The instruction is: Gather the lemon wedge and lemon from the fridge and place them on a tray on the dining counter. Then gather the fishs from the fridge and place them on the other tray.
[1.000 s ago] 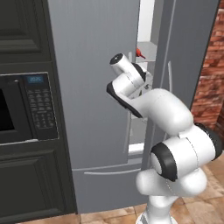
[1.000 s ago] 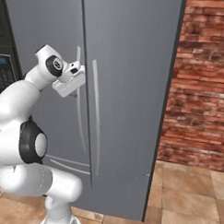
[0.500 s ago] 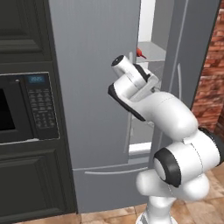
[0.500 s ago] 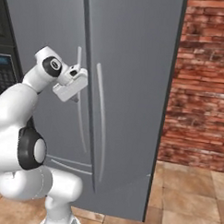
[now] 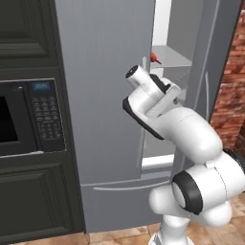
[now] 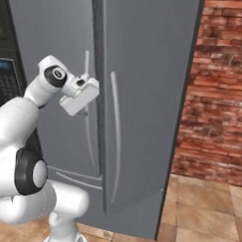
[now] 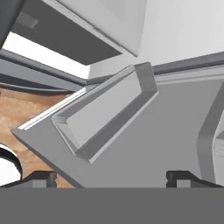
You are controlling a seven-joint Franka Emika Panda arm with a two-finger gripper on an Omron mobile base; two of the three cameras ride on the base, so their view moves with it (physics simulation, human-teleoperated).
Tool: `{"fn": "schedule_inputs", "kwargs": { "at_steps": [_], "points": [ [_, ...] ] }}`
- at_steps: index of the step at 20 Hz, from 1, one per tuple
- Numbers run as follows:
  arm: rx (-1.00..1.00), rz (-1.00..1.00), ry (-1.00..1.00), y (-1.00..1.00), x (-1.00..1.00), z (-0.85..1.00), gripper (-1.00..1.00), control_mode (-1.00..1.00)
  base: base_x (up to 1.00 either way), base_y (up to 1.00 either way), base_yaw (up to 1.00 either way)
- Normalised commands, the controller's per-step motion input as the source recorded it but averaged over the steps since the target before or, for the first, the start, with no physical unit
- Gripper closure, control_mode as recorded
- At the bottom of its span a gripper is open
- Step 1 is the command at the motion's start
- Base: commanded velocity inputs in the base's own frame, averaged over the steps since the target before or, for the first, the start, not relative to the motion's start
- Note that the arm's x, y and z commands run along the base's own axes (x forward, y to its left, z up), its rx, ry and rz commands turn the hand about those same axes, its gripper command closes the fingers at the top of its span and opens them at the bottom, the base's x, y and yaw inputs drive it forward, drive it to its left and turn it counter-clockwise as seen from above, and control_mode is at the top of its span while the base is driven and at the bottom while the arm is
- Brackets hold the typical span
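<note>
Swung the fridge (image 5: pixel 110 95) door wider over the last second, gripper (image 7: pixel 111 177) still spread and empty at the gap, red fish (image 5: pixel 155 58) just above and beyond it, reachable soon.

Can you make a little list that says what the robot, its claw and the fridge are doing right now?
fridge: tall and grey, right door ajar, white inside showing through the gap
fish: something small and red on a shelf inside, probably one fish
claw: open, holding nothing, pointing at the inside of the door
door bin: grey shelf on the door, in front of the claw
arm: raised, reaching into the gap
microwave: in the dark cabinet left of the fridge
brick wall: right of the fridge
</note>
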Motion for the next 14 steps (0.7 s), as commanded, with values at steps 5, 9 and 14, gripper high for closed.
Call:
{"fn": "schedule_inputs", "kwargs": {
  "at_steps": [5,9,14],
  "points": [
    [0.00,0.00,0.03,-1.00,-0.40,0.00,-1.00,-1.00,0.00,0.00,0.00],
    [0.00,0.00,0.06,-1.00,-0.46,0.00,-1.00,-1.00,0.00,0.00,0.00],
    [0.01,0.00,0.09,-1.00,-0.39,0.00,-1.00,-1.00,0.00,0.00,0.00]
  ]
}}
